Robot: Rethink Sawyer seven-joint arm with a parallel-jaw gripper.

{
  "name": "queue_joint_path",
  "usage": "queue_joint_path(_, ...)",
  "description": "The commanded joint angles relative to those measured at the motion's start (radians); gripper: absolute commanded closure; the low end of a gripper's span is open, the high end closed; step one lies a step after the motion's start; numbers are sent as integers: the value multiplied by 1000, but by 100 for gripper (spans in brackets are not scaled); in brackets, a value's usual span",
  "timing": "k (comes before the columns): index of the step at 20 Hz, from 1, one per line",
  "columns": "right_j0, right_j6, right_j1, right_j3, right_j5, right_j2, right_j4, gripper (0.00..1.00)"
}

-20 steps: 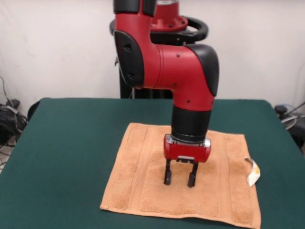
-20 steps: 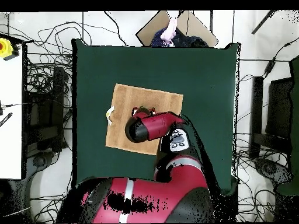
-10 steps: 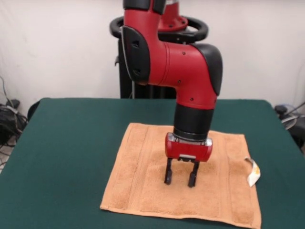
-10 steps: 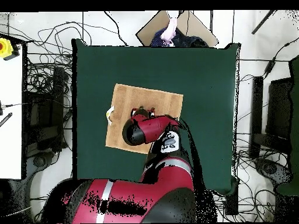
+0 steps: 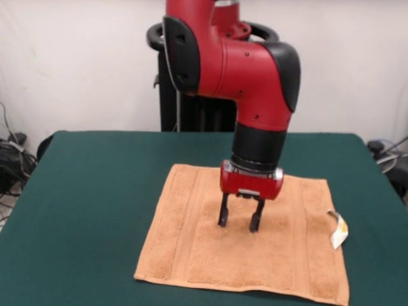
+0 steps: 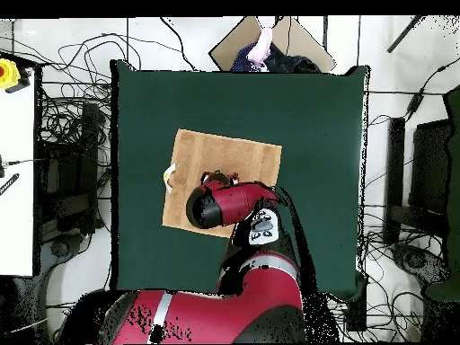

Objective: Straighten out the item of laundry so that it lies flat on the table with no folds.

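Observation:
The orange-tan towel [image 5: 210,255] lies spread flat on the dark green table [image 5: 95,191], with stripe bands near its left and right edges and a small white-yellow tag [image 5: 338,231] at its right edge. My gripper [image 5: 239,223] hangs open and empty just above the towel's middle, fingers pointing down. In the overhead view the towel [image 6: 234,153] shows as a tan rectangle left of the table's [image 6: 314,117] centre, the tag [image 6: 168,176] at its left edge, and the arm covers its lower middle; the gripper [image 6: 219,176] just shows.
The robot's pedestal [image 5: 191,108] stands behind the table's far edge. Cables [image 5: 9,159] lie off the table's left side. A cardboard piece [image 6: 269,40] and some pink and dark cloth show beyond the table's top edge in the overhead view.
The gripper has risen a little off the towel and the arm has shifted slightly. The towel has not moved.

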State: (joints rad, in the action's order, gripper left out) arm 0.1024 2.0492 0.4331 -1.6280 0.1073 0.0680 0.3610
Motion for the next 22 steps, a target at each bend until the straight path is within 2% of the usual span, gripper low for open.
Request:
queue_joint_path(1, 11, 24, 164, 16, 261, -75, -78, 0)
queue_joint_path(5, 14, 56, 177, 11, 185, -67, -48, 0)
queue_joint_path(10, 72, 38, 248, -101, 268, -113, -71, 0)
queue_joint_path(16, 212, -141, 436, -279, 373, -207, -49, 0)
queue_joint_path(18, 246, -176, 475, -307, 415, -232, -53, 0)
queue_joint_path(22, 290, -212, 502, -295, 492, -271, -46, 0)
